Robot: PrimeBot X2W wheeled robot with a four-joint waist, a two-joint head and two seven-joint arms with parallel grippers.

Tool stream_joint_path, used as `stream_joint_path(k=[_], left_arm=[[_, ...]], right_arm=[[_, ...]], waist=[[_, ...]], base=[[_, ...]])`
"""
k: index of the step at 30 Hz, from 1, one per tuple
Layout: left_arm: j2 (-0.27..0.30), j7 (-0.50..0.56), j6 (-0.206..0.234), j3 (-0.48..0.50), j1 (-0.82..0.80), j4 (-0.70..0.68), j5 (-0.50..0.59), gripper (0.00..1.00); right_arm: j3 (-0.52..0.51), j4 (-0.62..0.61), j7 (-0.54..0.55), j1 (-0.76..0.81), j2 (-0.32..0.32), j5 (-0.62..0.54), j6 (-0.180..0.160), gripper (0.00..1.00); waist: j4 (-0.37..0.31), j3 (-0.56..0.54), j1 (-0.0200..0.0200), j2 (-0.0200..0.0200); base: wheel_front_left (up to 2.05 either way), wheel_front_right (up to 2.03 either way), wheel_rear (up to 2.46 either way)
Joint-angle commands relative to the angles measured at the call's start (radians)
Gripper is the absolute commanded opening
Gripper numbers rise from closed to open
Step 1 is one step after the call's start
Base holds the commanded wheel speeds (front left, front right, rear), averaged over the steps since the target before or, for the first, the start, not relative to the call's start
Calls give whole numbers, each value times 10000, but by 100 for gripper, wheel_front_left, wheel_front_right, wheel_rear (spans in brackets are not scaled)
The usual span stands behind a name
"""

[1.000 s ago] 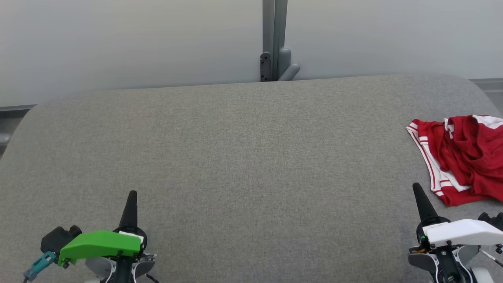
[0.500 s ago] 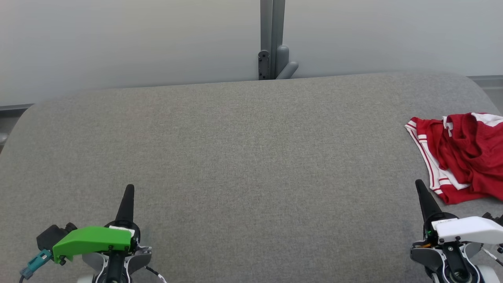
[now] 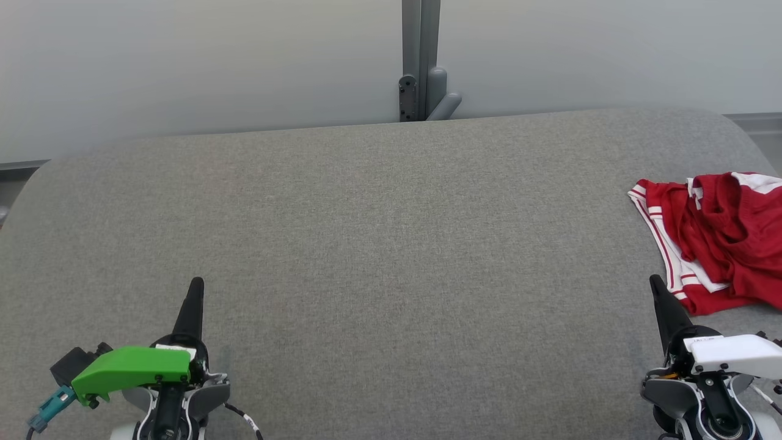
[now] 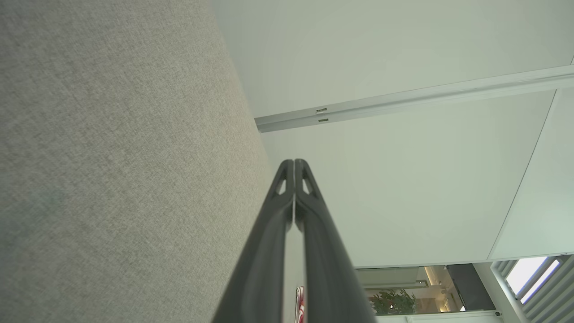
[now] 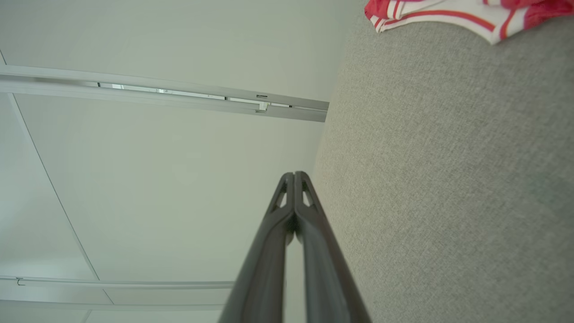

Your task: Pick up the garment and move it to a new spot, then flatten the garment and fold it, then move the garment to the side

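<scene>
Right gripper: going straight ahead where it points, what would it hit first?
Likely nothing near: the right gripper points across bare table toward the far wall. The red garment lies just right of that line; depth unclear.

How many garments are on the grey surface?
1: a crumpled red-and-white garment at the right edge of the surface, cut off by the frame; more could lie beyond.

Grey padded table [image 3: 391, 244] is bare ahead of left gripper [image 3: 196, 282] and right across to right gripper [image 3: 655, 280]. Obstacle: crumpled red garment [image 3: 727, 238], just ahead-right of right gripper's tip. Grey post [image 3: 420, 61] stands behind the far edge, well apart.
</scene>
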Motion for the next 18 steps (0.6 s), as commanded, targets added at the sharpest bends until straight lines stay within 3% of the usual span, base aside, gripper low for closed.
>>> stream_joint_path(k=[1, 18], left_arm=[[11, 39, -95, 67, -232, -24, -219, 0], [8, 330, -227, 263, -404, 8, -1354, 0]], right_arm=[[-51, 2, 40, -168, -46, 194, 4, 0], [-249, 93, 319, -291, -45, 1389, 4, 0]], waist=[[-4, 4, 0, 0], [-71, 82, 0, 0]], base=[[0, 0, 0], [0, 0, 0]])
